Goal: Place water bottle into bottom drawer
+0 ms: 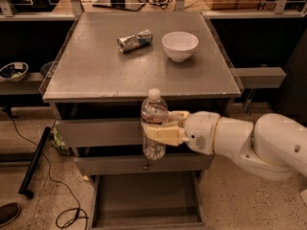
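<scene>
Half-hidden water bottle [154, 108] in end effector [155, 127]

At the centre of the frame the gripper [154, 127] has its tan fingers [163, 135] clamped around the middle of the water bottle [153, 111], which stands upright in the air in front of the upper drawers of the grey cabinet [96, 131]. The white arm [249, 140] reaches in from the lower right. Below the bottle, at the bottom centre, the bottom drawer [144, 200] is pulled out, showing its flat grey floor. On the cabinet top [110, 71], towards the upper centre, a silver can [135, 40] lies near a white bowl [180, 44], the two apart.
</scene>
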Available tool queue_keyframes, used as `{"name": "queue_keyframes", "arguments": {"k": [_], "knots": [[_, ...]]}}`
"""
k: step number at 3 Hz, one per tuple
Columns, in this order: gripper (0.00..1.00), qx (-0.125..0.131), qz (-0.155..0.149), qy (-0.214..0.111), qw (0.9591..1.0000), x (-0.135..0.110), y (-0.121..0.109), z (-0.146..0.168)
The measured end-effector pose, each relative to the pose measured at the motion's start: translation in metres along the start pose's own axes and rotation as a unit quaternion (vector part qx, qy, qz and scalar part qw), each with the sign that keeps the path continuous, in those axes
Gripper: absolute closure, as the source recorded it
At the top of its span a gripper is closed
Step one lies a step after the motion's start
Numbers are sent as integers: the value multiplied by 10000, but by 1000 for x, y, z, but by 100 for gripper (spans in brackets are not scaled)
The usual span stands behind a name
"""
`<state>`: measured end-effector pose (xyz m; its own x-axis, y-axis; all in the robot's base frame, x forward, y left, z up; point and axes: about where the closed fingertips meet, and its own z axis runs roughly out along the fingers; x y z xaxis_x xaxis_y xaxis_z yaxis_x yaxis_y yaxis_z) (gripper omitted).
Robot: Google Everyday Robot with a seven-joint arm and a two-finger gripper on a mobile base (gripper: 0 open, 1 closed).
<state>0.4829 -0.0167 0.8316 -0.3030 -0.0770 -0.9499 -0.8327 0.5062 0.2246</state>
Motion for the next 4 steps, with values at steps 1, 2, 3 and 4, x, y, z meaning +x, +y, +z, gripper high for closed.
{"name": "queue_keyframes", "arguments": {"k": [1, 2, 3, 4], "knots": [[100, 14, 241, 84, 9997, 27, 3, -5], [100, 10, 244, 91, 9997, 28, 3, -5], [100, 42, 318, 109, 9994, 35, 4, 0], [100, 195, 477, -54, 9987, 52, -1, 5]]}}
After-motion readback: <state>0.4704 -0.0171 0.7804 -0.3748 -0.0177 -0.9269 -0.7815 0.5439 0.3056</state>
